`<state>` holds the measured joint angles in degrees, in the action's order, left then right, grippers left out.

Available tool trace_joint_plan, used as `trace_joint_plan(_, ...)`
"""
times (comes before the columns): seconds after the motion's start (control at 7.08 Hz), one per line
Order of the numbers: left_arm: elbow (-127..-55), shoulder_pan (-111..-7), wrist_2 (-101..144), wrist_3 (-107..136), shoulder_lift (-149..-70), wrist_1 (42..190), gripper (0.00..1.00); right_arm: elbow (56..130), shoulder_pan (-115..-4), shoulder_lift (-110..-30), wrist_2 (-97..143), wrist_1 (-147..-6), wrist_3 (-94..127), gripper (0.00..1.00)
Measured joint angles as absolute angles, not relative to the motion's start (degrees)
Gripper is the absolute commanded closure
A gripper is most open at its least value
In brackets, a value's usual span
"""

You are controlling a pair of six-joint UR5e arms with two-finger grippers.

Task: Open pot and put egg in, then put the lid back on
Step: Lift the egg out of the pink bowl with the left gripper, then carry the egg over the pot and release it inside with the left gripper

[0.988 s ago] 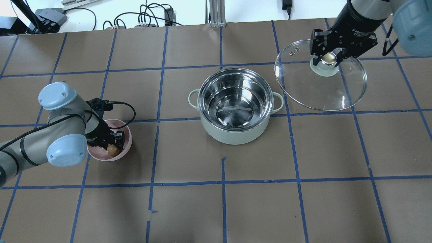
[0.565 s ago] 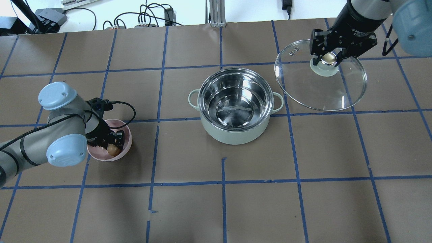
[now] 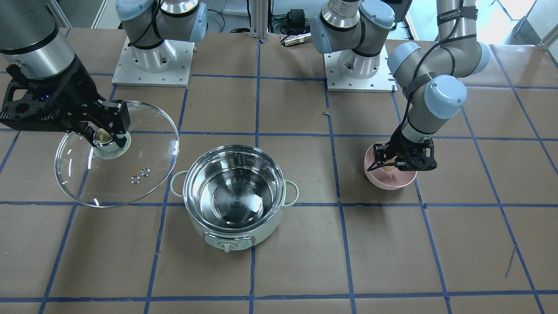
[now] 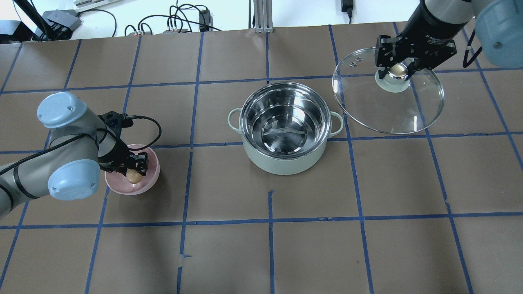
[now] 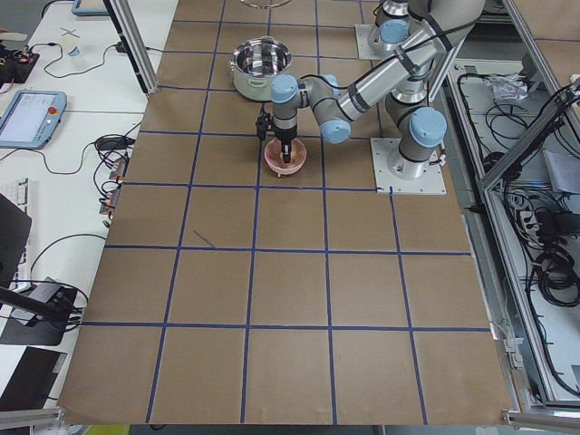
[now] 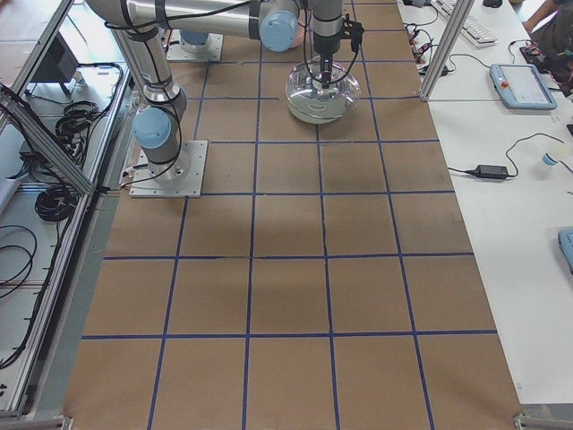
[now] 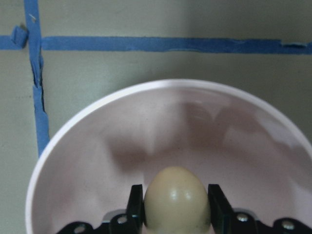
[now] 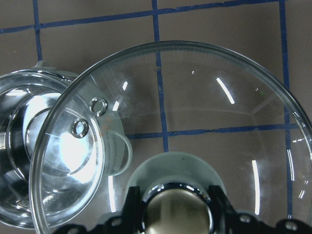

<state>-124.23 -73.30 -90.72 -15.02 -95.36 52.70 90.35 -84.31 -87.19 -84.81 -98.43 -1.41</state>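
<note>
The mint-green pot [image 4: 282,165] stands open at the table's middle, its steel inside bare; its knob faces front [image 3: 226,245]. My left gripper [image 4: 133,174] is shut on the light-brown egg [image 7: 176,197] and holds it just above the floor of the pink bowl [image 4: 149,179]. My right gripper [image 4: 397,72] is shut on the lid's shiny knob [image 8: 178,214]. It holds the glass lid [image 4: 388,110] above the table to the pot's right, and the lid's edge overlaps the pot's handle in the right wrist view.
The pink bowl [image 3: 390,181] sits on the table's left side, about a grid square from the pot. Cables and a metal post [image 4: 261,16] lie along the far edge. The arm bases [image 3: 152,65] stand behind the pot.
My left arm has shifted slightly up and left, and the egg has risen a little inside the bowl. The right gripper and the lid have not moved.
</note>
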Motion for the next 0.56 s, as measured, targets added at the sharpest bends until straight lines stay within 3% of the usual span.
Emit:
trace_joint_plan(0.28, -117.25, -75.74, -90.28, -12.00, -90.88, 64.68, 1.00, 90.35, -84.29, -87.19, -84.76, -98.44, -1.41, 0.52)
trace_joint_plan(0.56, -109.58, -84.71, -90.01, -2.91, -90.62, 69.28, 1.00, 90.35, -84.29, -87.19, -84.73, -98.44, -1.41, 0.52)
